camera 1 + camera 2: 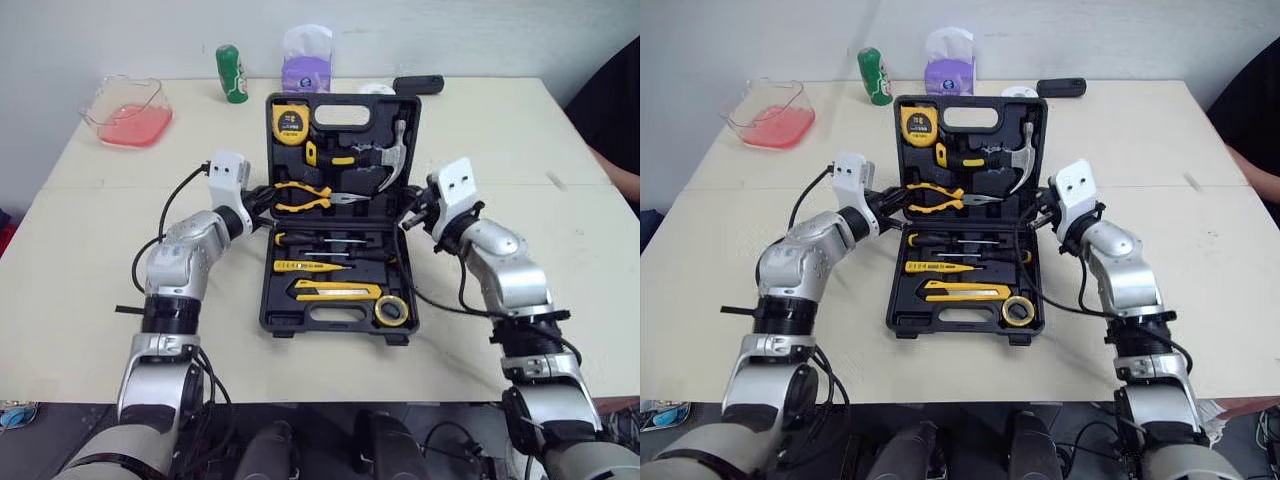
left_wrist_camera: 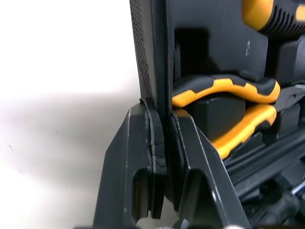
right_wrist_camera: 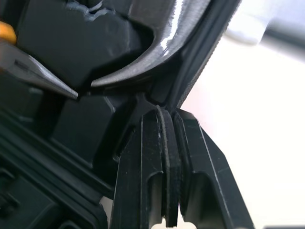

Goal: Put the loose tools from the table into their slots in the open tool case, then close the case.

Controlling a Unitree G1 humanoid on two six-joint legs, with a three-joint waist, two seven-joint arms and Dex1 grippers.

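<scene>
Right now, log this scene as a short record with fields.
case: tool case open on the table
in slots: pliers, hammer, tape measure, utility knife, tape roll
left gripper: shut on the tool case's wall beside the pliers
right gripper: shut on its opposite wall beside the hammer
table rear: green can, tissue pack, clear container

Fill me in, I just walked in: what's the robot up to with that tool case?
Each gripper pinches a side wall of the open tool case, on its far half: the left gripper beside the pliers, the right gripper beside the hammer. The slots look filled; the case is not yet closed.
</scene>
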